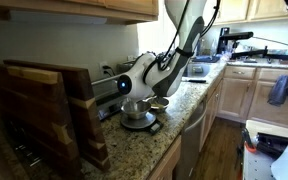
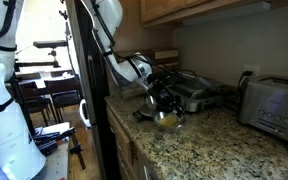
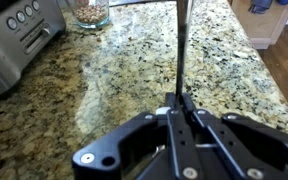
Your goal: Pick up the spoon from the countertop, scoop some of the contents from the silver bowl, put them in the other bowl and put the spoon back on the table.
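Speckled granite kitchen countertop (image 3: 134, 70) under wooden cabinets (image 1: 84, 8).
Gripper (image 3: 180, 102) clamped tight on the spoon (image 3: 181, 50), handle pinched between the closed fingers and jutting straight out above the counter, scoop end cut off at the wrist view's edge. Silver bowl (image 1: 136, 112) below the arm in an exterior view; glass bowl (image 3: 89, 12) near the toaster (image 3: 19, 35).

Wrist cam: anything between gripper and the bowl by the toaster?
Nothing. In the wrist view only bare granite countertop lies between the gripper and the bowl; the gripped spoon points off to the bowl's side.
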You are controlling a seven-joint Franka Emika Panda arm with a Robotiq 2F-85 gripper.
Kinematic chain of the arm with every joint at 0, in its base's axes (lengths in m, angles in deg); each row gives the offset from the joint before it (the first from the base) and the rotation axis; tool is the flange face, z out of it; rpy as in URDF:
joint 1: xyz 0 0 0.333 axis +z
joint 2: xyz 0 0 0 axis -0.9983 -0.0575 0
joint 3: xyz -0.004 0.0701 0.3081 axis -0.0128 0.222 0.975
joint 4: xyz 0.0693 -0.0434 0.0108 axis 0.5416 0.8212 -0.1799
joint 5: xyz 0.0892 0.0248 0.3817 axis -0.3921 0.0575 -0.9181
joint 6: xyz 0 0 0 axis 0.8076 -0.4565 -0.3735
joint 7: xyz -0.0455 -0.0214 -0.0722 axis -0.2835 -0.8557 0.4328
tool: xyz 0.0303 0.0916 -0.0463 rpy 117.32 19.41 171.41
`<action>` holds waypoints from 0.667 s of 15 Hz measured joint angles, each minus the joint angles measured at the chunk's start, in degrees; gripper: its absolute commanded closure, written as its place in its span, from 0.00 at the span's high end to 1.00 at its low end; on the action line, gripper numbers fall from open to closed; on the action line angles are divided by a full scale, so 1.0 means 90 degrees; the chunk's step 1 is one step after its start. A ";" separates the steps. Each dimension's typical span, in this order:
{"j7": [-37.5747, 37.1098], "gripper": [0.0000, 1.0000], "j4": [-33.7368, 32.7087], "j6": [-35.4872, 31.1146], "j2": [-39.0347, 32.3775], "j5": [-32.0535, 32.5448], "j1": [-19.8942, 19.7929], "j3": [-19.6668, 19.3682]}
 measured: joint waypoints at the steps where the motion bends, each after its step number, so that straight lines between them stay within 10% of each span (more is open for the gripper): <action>1: -0.0009 0.03 0.0000 0.0060 -0.0017 0.0065 -0.0003 -0.0022; 10: -0.0049 0.03 0.0001 0.0109 -0.0229 0.0077 -0.0017 -0.0008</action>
